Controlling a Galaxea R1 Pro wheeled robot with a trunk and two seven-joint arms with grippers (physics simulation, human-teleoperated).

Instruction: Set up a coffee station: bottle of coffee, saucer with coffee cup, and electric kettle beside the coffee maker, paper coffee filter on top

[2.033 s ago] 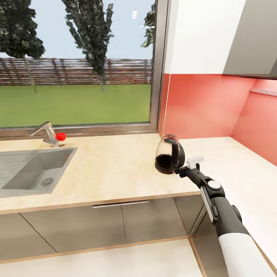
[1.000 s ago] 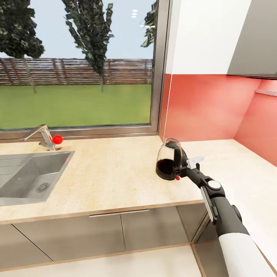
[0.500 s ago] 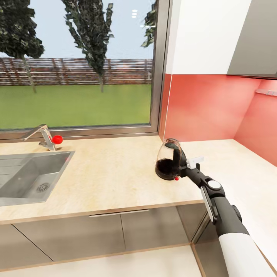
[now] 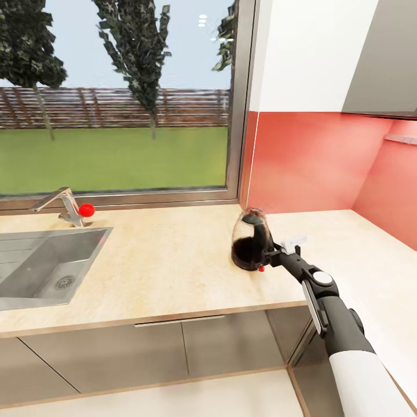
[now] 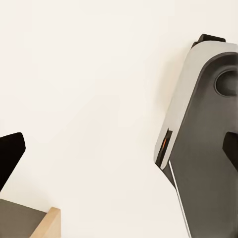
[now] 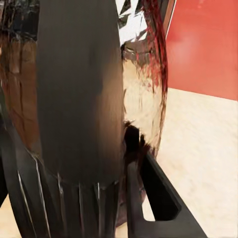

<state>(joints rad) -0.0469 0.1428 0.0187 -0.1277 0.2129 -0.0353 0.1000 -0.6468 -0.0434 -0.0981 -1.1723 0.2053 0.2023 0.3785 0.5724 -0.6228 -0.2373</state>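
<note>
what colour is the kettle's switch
Red, a small dot at the kettle base; clearest in the head view.

No legible text, labels, brands, numbers or signs in any view, electric kettle [image 4: 249,246] body unmarked, kitchen countertop [image 4: 168,255] unmarked, red wall panel [image 4: 307,162] plain, no printing

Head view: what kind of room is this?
A home kitchen, by the look of it: a light wood-toned countertop over grey cabinet fronts, a steel sink with a tap under a garden window, and a red backsplash.
</note>
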